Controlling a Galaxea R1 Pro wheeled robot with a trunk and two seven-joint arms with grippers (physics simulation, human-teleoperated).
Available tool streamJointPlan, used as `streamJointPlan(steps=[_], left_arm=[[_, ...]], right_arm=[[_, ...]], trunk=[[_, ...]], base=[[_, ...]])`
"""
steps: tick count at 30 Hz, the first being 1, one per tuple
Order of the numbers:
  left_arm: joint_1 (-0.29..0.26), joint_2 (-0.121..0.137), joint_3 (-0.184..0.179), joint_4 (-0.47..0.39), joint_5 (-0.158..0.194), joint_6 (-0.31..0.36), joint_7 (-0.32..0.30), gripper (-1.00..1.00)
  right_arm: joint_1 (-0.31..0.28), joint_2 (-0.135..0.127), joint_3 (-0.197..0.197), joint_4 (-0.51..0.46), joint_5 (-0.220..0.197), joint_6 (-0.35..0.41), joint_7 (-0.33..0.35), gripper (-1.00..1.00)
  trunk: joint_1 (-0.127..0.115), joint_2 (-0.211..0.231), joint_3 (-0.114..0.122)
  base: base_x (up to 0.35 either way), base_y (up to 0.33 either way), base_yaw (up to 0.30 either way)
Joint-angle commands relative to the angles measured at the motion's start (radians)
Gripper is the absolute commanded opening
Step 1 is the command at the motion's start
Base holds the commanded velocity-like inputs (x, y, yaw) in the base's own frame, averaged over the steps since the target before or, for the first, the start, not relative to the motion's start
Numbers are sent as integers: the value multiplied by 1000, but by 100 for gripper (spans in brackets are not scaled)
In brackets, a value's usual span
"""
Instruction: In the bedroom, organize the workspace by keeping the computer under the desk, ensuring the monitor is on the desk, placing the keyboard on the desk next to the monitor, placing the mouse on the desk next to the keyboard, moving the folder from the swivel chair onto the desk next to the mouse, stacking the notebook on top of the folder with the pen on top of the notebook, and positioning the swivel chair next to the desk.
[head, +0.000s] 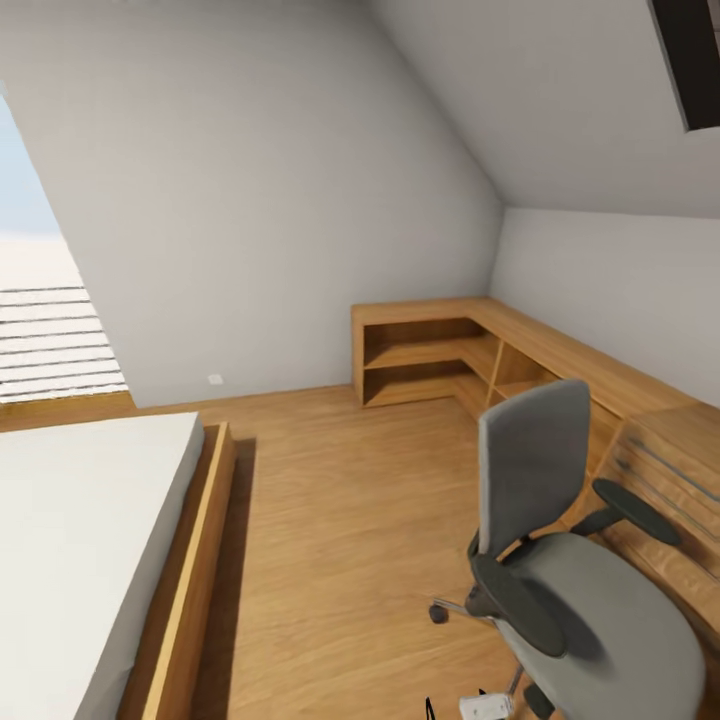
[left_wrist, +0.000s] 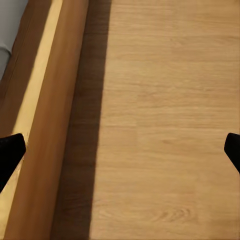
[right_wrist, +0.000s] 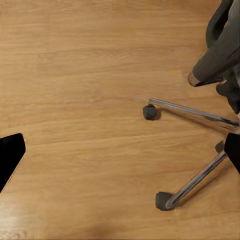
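We read no writing anywhere. Our left tool (left_wrist: 120, 150) and right tool (right_wrist: 120, 155) both hang spread apart, empty, above the wooden floor (right_wrist: 75, 75); the swivel chair (head: 580, 590) stands just beside the right one.

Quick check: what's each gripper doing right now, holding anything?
Left gripper: open, empty, over the wood floor.
Right gripper: open, empty, above the floor beside the swivel chair base.
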Motion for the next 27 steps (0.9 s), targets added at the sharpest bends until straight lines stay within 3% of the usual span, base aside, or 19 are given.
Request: streamJointPlan(steps=[1,27], left_arm=[[-1,-1,8,-3,-11,-2,0,100],[-1,-1,8,-3,-11,-2,3,100]], right_arm=[[-1,0,9,2,-8,-4,-3,100],[-1,-2,9,2,-7,-3,-2,100]], trunk=[[0,-1,0],[0,-1,20]], base=[[20,77,209],[2,8,226]])
